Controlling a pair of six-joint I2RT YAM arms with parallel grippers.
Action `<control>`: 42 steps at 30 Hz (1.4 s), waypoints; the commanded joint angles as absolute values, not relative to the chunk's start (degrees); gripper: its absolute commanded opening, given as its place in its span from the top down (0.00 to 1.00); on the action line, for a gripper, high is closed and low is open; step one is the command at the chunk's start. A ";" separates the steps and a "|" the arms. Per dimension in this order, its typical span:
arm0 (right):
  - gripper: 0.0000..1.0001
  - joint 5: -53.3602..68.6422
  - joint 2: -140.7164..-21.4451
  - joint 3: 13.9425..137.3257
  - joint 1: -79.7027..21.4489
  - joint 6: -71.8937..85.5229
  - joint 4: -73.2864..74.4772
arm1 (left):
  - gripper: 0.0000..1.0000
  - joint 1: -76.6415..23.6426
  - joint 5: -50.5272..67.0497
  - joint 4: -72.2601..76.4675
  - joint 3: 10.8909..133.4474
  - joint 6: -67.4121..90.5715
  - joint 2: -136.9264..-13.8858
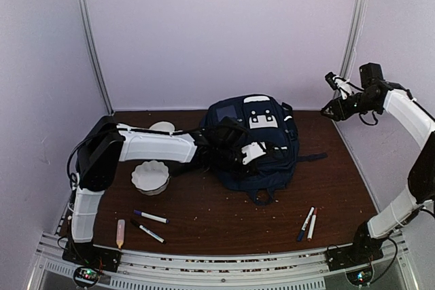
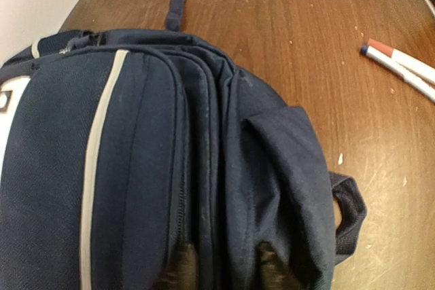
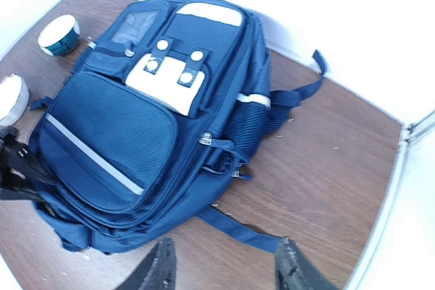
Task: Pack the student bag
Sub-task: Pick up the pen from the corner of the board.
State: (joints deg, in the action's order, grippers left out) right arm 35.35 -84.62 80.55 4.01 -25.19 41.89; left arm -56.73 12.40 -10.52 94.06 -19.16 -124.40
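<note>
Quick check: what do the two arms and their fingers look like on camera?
The left arm and right arm match: white shell links, black joints, black fingers. Thin black cables loop at the left shoulder and right wrist.

No readable text, labels or numbers anywhere.

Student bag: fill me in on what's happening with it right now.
The student bag lies flat on the table. The left gripper is at the bag's edge, jaws set either side of a fold of fabric; whether they actually grip it is unclear. The right gripper hangs high on the right, jaws open and empty. Markers and a white bowl lie outside the bag.
</note>
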 commanded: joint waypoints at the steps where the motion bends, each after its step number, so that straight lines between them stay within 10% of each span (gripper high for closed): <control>1: 0.44 28.22 -82.86 78.34 4.04 -24.00 37.59 | 0.59 -56.85 10.78 -9.69 94.28 -17.08 -121.35; 6: 0.00 24.81 -85.93 86.81 4.08 -21.07 39.81 | 0.47 -56.66 6.75 -6.63 85.68 -16.66 -111.82; 32: 0.00 56.22 -106.08 110.80 7.01 -21.45 62.39 | 0.31 -43.95 -0.33 3.42 78.41 -1.51 -103.76; 42: 0.35 39.72 -96.38 95.22 -5.47 -55.04 71.75 | 0.31 -43.95 -1.76 2.99 78.57 -1.49 -104.72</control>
